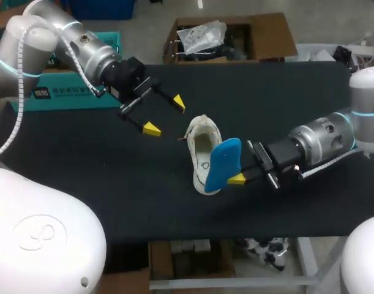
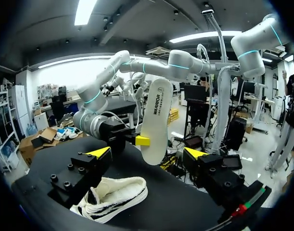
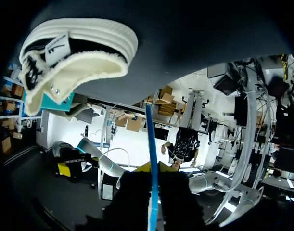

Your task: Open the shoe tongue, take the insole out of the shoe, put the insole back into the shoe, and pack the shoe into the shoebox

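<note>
A white shoe (image 1: pixel 202 153) lies on the black table (image 1: pixel 113 184) near its middle, mouth up. Over the shoe's right side a blue insole (image 1: pixel 224 162) stands on edge, with my right gripper (image 1: pixel 237 179) shut on its lower end. The left wrist view shows the insole's white top face upright ahead of my left gripper (image 2: pixel 147 153), and the shoe (image 2: pixel 113 197) lying below it. My left gripper (image 1: pixel 165 114) hangs open above the table, left of the shoe, holding nothing. The right wrist view shows the insole edge-on (image 3: pixel 150 144) between my right gripper's (image 3: pixel 153 167) fingers, with the shoe (image 3: pixel 74 53) beyond.
A teal box (image 1: pixel 58 98) sits at the table's far left edge, partly behind my left arm. Bare black tabletop lies in front of the shoe and to the left.
</note>
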`<state>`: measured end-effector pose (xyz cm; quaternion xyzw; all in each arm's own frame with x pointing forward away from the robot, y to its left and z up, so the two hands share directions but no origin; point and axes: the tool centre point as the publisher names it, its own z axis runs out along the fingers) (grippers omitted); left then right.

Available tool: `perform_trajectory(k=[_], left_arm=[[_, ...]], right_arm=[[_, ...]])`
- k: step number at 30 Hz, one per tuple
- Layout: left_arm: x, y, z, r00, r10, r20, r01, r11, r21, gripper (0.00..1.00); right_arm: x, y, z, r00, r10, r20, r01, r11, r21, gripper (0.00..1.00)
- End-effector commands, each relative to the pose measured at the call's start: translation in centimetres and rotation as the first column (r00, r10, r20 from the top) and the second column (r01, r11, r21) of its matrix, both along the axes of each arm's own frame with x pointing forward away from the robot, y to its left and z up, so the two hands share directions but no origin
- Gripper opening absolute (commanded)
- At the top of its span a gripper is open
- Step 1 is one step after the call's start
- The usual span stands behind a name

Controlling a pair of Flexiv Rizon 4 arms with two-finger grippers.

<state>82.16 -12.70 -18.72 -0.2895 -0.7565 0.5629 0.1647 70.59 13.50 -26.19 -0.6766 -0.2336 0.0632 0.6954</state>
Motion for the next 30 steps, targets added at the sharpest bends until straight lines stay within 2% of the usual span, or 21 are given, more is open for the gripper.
perform_trajectory(k=[1, 9, 14, 30], left_arm=[[1.5, -0.7, -0.9, 0.918, -0.397, 0.004, 0.396, 0.915, 0.074, 1.0], [1.2, -0.7, -1.8, 0.885, -0.465, -0.002, 0.465, 0.883, 0.067, 1.0], [1.0, -0.6, -2.2, 0.872, -0.489, -0.006, 0.489, 0.87, 0.058, 1.0], [0.6, -0.4, -2.5, 0.866, -0.5, -0.007, 0.5, 0.864, 0.058, 1.0]], right_arm=[[-2.0, 0.4, 0.7, 0.999, -0.033, 0.008, 0.033, 0.999, -0.039, 0.0], [-3.4, 0.3, 0.9, 0.999, 0.026, 0.023, -0.026, 0.999, -0.026, 0.0], [-3.7, 0.2, 0.9, 0.999, 0.024, 0.022, -0.024, 1.0, -0.005, 0.0], [-3.6, 0.4, 0.6, 0.999, 0.034, 0.018, -0.034, 0.999, 0.016, 0.0]])
